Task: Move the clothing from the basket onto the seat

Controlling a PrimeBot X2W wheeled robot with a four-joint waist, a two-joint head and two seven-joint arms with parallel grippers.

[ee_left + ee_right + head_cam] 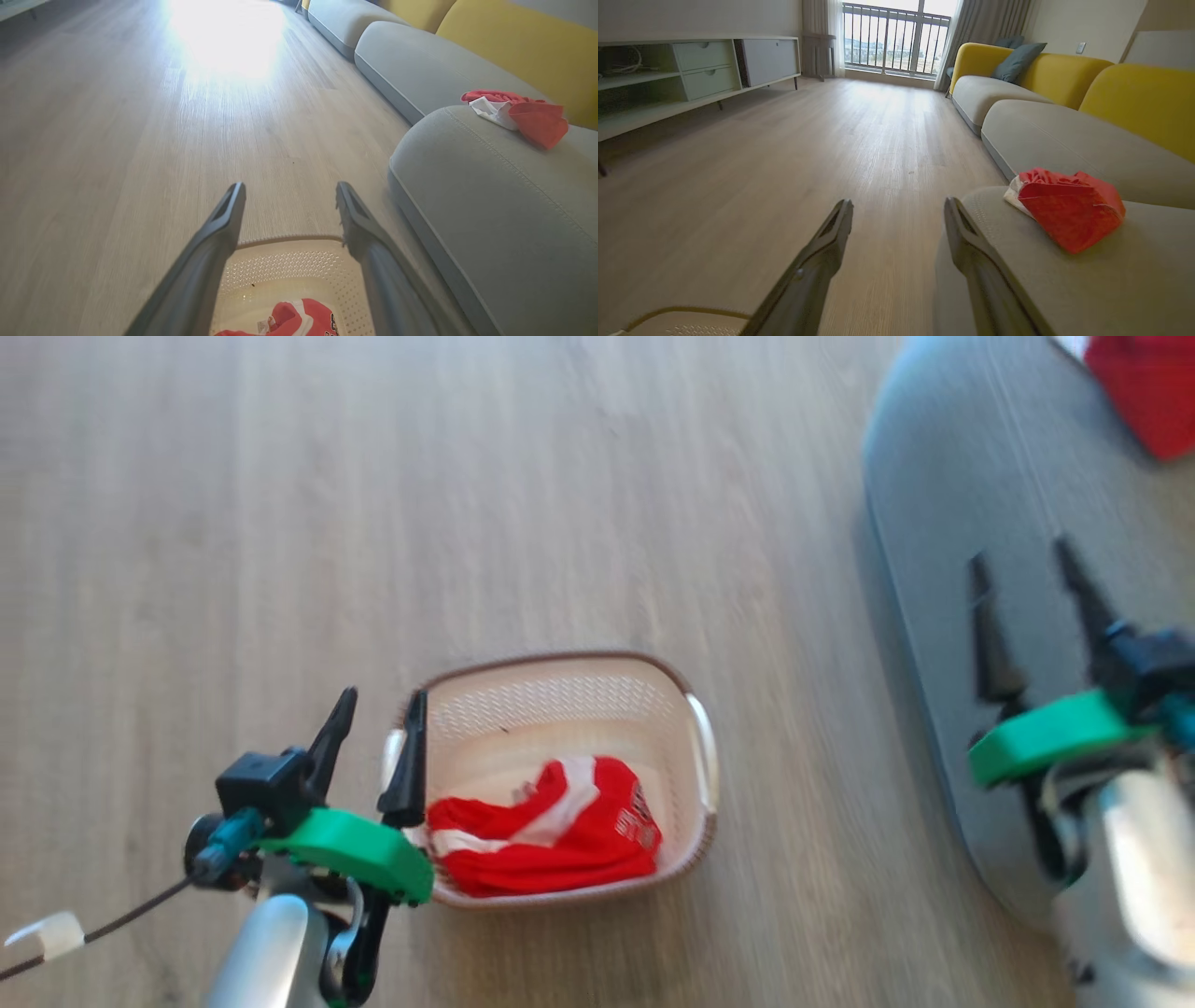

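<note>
Left jaws, right jaws: both wide apart.

Daylight glare on floor (224, 42); head view motion-blurred.

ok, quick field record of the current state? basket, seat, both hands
basket: on the wood floor, beside the seat
in basket: red garment with white stripes
on seat: crumpled red and white garment
left hand: open, empty, by the basket's left handle in the head view
right hand: open, empty, over the seat
status: one piece on seat, one left in basket
</note>
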